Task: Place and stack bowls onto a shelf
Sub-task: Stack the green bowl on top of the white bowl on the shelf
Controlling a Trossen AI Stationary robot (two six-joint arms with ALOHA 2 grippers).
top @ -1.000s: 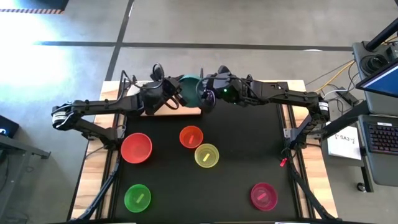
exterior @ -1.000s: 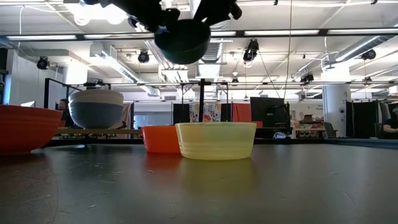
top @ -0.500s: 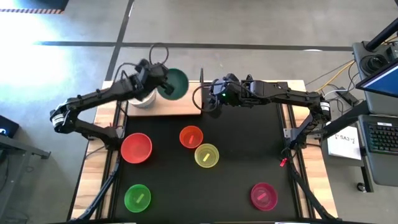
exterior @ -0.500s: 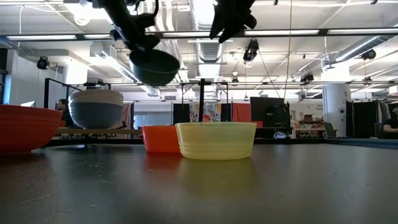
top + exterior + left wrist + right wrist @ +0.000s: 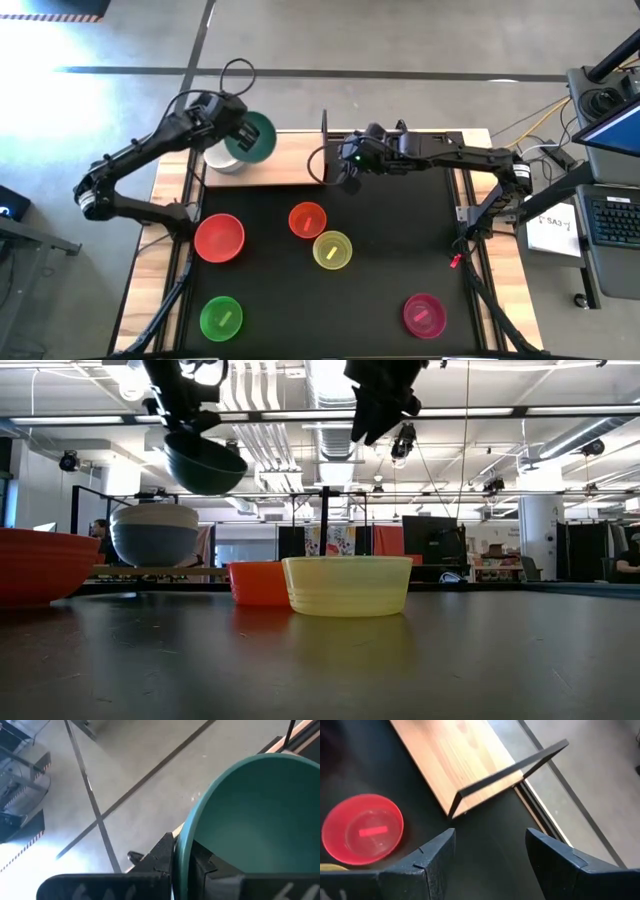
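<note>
My left gripper point(image 5: 236, 133) is shut on the teal bowl point(image 5: 256, 137), high above the left end of the wooden shelf point(image 5: 290, 165). The bowl also shows in the low view point(image 5: 205, 463) and in the left wrist view point(image 5: 260, 815). Just below and left of it, a white bowl point(image 5: 154, 517) sits nested in a blue bowl point(image 5: 155, 545) on the shelf. My right gripper point(image 5: 345, 170) is open and empty, in the air by the shelf's right end and its black upright point(image 5: 510, 770). The red point(image 5: 219, 238), orange point(image 5: 307, 219), yellow point(image 5: 332, 250), green point(image 5: 221, 317) and magenta point(image 5: 424, 314) bowls stand on the black mat. My left gripper pinches the teal bowl's rim point(image 5: 181, 855), one finger inside the bowl and one outside. The fingers come from the table's left, slanting down. The bowl is lifted clear, its mouth up and slightly tilted, above the white bowl.
The black mat point(image 5: 400, 250) has bare room on its right half. The shelf's right half point(image 5: 455, 760) is bare wood. The room with lights and desks lies beyond the table in the low view.
My left gripper has carried the teal bowl from the shelf's right end toward the table's left and far edge, to above the white and blue stack. My right gripper, close against the bowl a second ago, now stands apart from it, a little toward the table's right.
</note>
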